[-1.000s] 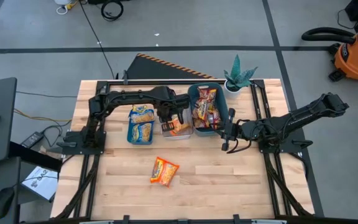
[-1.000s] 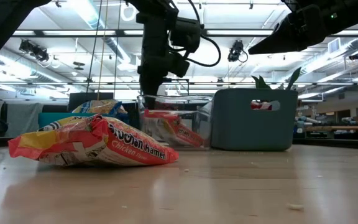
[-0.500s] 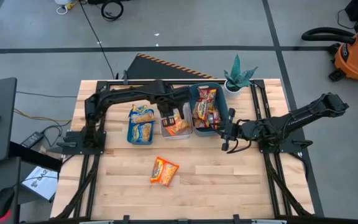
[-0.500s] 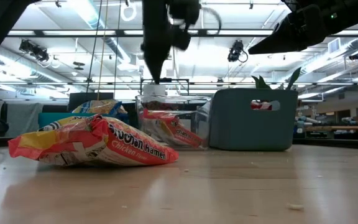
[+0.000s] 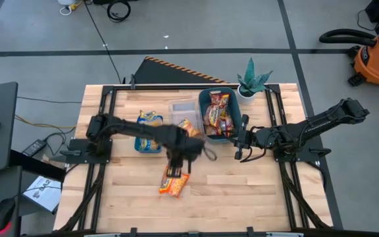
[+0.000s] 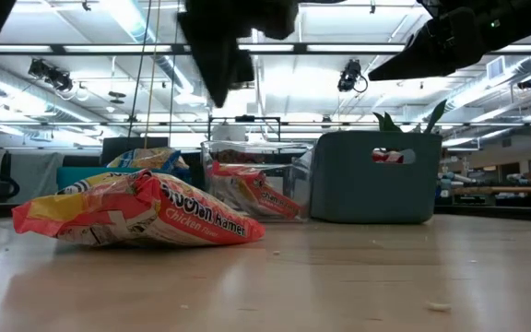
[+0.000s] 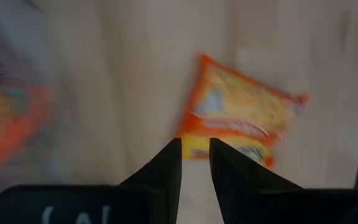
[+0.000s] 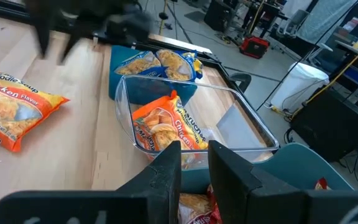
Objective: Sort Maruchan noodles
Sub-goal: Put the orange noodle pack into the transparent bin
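Observation:
One orange Maruchan packet (image 5: 174,182) (image 6: 136,219) lies flat on the bare table, toward the near side. My left gripper (image 5: 172,172) (image 7: 195,152) hangs just above its far edge (image 7: 241,118), fingers part open and touching nothing. Another orange packet (image 5: 188,127) (image 8: 166,127) leans inside the clear bin (image 5: 180,105). Blue-and-yellow packets (image 5: 149,129) lie in the blue bin, and mixed packets (image 5: 218,117), some dark red, fill the teal bin. My right gripper (image 5: 237,151) (image 8: 194,155) waits, part open, near the teal bin's right side.
The three bins stand side by side at the table's far middle. A potted plant (image 5: 252,80) stands at the far right corner behind the teal bin (image 6: 371,175). Bare wood (image 5: 255,191) stretches along the near half, around the loose packet.
My left arm has swung quickly from above the clear bin toward the table's near edge and now hangs over the loose orange packet, blurred by its motion. The clear bin, earlier covered by the arm, now shows for the most part with an orange packet in it.

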Robot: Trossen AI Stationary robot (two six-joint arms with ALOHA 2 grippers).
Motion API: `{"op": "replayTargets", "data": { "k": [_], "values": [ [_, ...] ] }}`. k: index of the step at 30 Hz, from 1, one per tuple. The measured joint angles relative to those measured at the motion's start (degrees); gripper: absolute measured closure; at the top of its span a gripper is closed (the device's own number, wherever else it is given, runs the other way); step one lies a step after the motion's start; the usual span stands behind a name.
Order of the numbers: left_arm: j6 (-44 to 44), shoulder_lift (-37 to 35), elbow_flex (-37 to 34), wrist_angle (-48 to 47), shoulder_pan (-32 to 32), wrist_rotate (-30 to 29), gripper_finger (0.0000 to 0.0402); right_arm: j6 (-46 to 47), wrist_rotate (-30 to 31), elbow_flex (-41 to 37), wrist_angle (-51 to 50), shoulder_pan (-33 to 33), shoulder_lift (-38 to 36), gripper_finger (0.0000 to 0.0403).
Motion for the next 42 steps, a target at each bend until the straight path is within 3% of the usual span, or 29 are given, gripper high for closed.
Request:
{"op": "replayTargets", "data": {
  "k": [5,9,19,29,37,42],
  "values": [
    [-4.30,0.01,-4.43,0.86,-4.11,-0.34,0.0315,0.00,0.00,0.00,0.27,0.01,0.00,0.0316],
    [-14.59,0.04,-6.31,2.41,-5.78,-1.16,0.0311,0.02,0.01,0.00,0.29,-0.01,0.00,0.0316],
    [-34.47,0.00,-10.41,3.89,-8.26,-1.16,0.0250,0.02,0.02,0.00,0.28,-0.01,0.00,0.0316],
    [-38.35,0.04,-14.54,11.71,-8.68,0.62,0.0256,0.02,0.04,0.00,0.70,0.00,0.00,0.0316],
    [-44.27,0.13,-17.11,11.88,-8.68,-0.08,0.0258,0.00,0.02,0.00,0.69,0.01,0.00,0.0316],
    [-44.72,0.13,-20.60,15.51,-8.68,3.04,0.0259,-0.02,0.04,0.00,0.67,-0.01,0.00,0.0316]
  ]
}}
